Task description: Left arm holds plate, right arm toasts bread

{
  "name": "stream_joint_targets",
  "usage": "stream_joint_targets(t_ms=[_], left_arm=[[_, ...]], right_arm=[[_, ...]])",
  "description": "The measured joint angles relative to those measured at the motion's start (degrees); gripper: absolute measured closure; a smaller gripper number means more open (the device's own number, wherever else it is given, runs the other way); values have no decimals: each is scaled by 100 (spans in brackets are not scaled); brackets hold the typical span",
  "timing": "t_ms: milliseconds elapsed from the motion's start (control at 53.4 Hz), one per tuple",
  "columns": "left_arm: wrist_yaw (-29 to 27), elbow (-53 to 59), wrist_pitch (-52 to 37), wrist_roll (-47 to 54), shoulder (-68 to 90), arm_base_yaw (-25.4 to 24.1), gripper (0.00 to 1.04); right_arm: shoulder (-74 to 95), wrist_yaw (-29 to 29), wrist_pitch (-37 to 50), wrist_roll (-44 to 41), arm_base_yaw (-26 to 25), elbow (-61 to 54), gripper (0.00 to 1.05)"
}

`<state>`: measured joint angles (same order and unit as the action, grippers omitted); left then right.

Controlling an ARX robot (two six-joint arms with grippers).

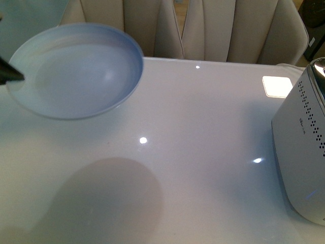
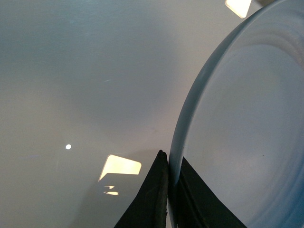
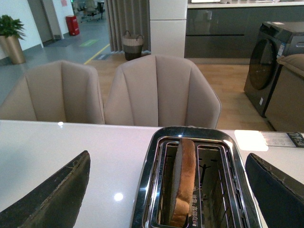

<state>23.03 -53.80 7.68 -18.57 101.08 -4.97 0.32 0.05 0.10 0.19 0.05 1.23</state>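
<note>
My left gripper (image 2: 171, 164) is shut on the rim of the pale blue-white plate (image 2: 247, 118), one black finger on each side of the edge. In the front view the plate (image 1: 76, 71) hangs tilted above the table at the far left, its shadow on the tabletop below, and only the gripper's dark tip (image 1: 10, 73) shows. My right gripper (image 3: 167, 156) is open and empty above the toaster (image 3: 147, 190), one finger (image 3: 52, 199) on each side. The bread (image 3: 183, 180) stands upright in one slot, its brown crust sticking up. The other slot is empty.
The white toaster (image 1: 304, 152) stands at the right edge of the glossy white table (image 1: 203, 127). Beige chairs (image 1: 228, 30) line the table's far side. A dark washing machine (image 3: 270, 61) stands beyond the chairs on the floor.
</note>
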Motion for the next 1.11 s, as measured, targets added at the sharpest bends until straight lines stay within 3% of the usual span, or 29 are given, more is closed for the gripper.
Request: stream_joint_targets(t_ms=[169,431,1105], left_arm=[[260,323,-505,857,835,-866,102],[407,568,-1165,1499,1847,-1550,102],[723,603,-1825,2234,3053,-1716,102]], right_arm=[[0,-2,-2,0,0,0,9],[0,0,-2,0,0,0,9],[0,0,-2,0,0,0,9]])
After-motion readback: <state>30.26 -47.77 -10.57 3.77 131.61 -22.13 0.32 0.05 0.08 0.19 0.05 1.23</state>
